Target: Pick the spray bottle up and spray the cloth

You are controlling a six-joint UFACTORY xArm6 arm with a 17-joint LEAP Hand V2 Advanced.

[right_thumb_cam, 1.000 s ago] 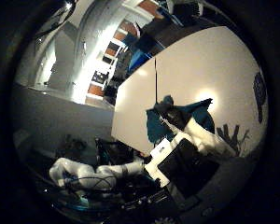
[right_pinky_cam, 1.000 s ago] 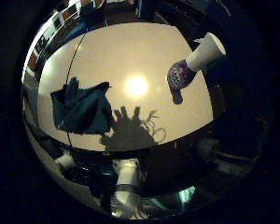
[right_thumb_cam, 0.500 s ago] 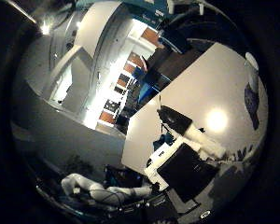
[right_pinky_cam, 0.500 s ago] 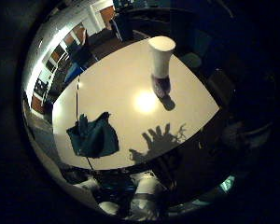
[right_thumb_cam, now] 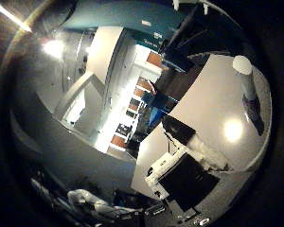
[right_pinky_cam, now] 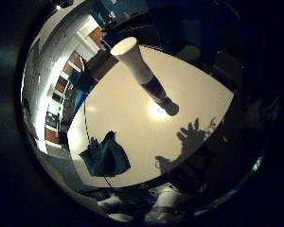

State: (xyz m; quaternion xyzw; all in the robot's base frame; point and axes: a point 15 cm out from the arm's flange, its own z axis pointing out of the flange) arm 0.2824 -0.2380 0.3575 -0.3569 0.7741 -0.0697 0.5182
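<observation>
A spray bottle, white with a purple lower part, stands upright on the pale table. A crumpled teal cloth lies on the same table, well apart from the bottle, near the table edge on the arm's side. My hand shows as white and black parts in the thumb side view. It is high above the table and touches nothing. Its shadow falls beside the bottle's foot with the fingers spread, so the hand is open.
The robot arm's pale body sits beyond the table edge near the cloth. Dark furniture stands past the far edge behind the bottle. A lit room with shelves and doorways surrounds the table.
The whole picture has turned and shifted, so the hand has moved and tilted; the bottle now shows at fuller length. Bottle and cloth keep their places on the table.
</observation>
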